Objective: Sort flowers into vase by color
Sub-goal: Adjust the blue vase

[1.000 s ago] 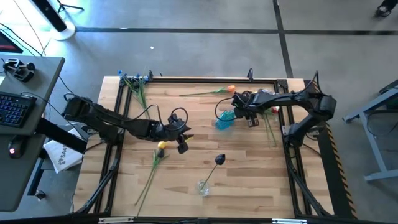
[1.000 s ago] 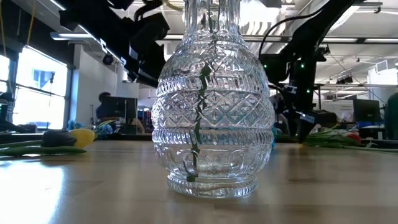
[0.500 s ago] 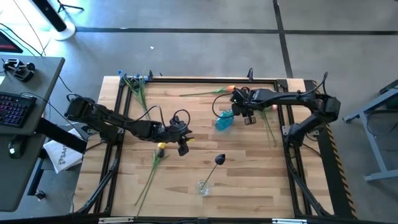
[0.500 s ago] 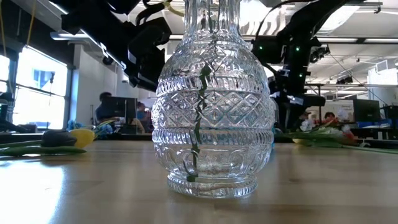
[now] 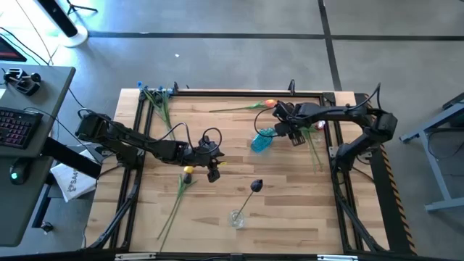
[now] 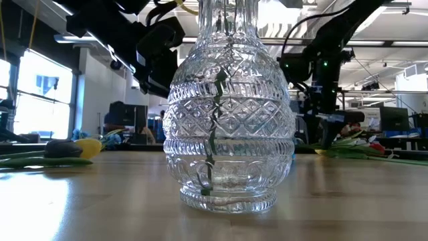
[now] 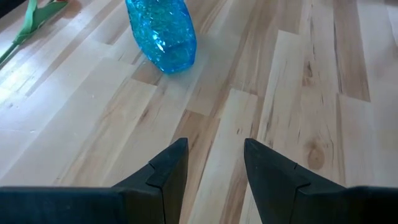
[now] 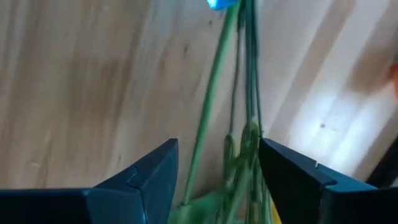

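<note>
- A clear glass vase (image 5: pixel 236 217) stands at the near edge of the table (image 5: pixel 290 210). One dark bud flower (image 5: pixel 256 186) is already in it and leans toward the far right.
- To the left of it, a yellow tulip (image 5: pixel 188 173) lies flat. Its green stem points back toward the near edge.
- The left gripper (image 5: pixel 212 172) hangs just beside that yellow head. Its fingers (image 7: pixel 166 167) are apart, with nothing between them.
- Past the middle, a blue vase (image 5: pixel 261 140) lies on its side on the wood.
- The right gripper (image 5: pixel 296 137) hangs just right of the blue vase, over some green stems (image 8: pixel 214 87). Its fingers (image 8: pixel 152 168) are spread wide, with stems showing in the gap. It is not pinching them.
- Those stems run long-ways from near to far, in line with the gap between the fingers. I think the right arm is nearest to them, so it would go down and close across a stem.
- An orange tulip (image 5: pixel 269 104) lies near the far edge.
- Blue flowers (image 5: pixel 158 92) lie in the far left corner.
</note>
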Motion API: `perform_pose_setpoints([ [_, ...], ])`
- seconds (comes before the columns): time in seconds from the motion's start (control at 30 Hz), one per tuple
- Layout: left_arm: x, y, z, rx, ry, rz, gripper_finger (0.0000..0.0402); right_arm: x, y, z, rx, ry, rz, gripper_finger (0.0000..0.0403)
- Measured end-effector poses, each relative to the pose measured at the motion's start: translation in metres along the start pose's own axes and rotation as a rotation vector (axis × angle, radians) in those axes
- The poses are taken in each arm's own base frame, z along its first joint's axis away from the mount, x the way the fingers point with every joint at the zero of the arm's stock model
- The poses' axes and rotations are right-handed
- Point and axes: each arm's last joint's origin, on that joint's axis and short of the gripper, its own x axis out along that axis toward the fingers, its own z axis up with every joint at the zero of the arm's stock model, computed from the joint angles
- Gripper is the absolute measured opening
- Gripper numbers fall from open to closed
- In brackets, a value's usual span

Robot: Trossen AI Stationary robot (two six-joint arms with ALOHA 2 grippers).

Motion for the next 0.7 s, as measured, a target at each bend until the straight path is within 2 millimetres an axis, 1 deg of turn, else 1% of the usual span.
perform_pose_setpoints([
  [0.07, 0.0, 0.0, 0.0, 0.0, -0.001, 0.0, 0.0147, 0.004, 0.0, -0.002, -0.004, 0.006, -0.02, 0.0202],
  [0.17, 0.0, 0.0, 0.0, -0.002, -0.004, -0.002, 0.0147, 0.007, 0.0, -0.003, 0.001, 0.016, -0.044, 0.0165],
  [0.43, 0.0, 0.0, 0.0, 0.01, -0.003, -0.005, 0.0147, 0.013, -0.003, -0.009, -0.007, 0.019, -0.083, 0.0021],
  [0.5, 0.0, -0.001, 0.0, 0.019, 0.005, -0.026, 0.0147, 0.012, -0.003, -0.007, -0.016, 0.017, -0.088, 0.0009],
  [0.6, 0.005, -0.001, -0.002, 0.038, 0.022, -0.061, 0.0147, 0.01, -0.002, 0.0, -0.043, 0.003, -0.134, 0.0018],
  [0.7, 0.015, 0.0, -0.004, 0.039, 0.023, -0.081, 0.0147, 0.008, 0.0, 0.008, -0.099, -0.009, -0.169, 0.0012],
])
